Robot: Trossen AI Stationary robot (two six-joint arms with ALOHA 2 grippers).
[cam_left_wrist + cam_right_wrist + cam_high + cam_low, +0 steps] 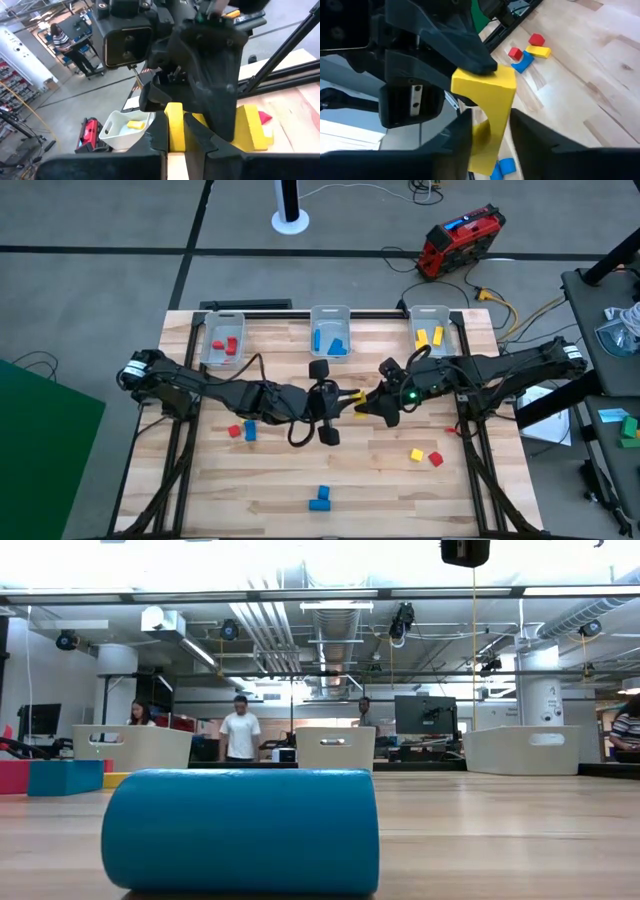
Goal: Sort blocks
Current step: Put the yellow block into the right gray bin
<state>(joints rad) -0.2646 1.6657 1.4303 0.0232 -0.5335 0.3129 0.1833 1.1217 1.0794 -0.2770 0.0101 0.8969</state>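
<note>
Right up against the low camera sits a blue block [240, 831], lying on the counter [400, 490] near its front edge. Middle of the counter is where the action is: the left gripper [345, 397] and the right gripper [372, 402] are nose to nose, both clamped on the same yellow block [174, 127], which is held up off the wood between them. From the left wrist you can see the left one's fingers [159, 131] squeezing it from both sides, and the right wrist shows its own pair closed on the lower half. Moving outward, a red and a blue block [250, 429] lie under the left arm, a yellow one [416, 453] and a red one [436, 459] sit on the right side. Along the back edge are three off-white bins: red bits in the left bin [222, 340], blue in the middle bin [331, 332], yellow in the right bin [430, 328]. People are standing around way back in the room.
</note>
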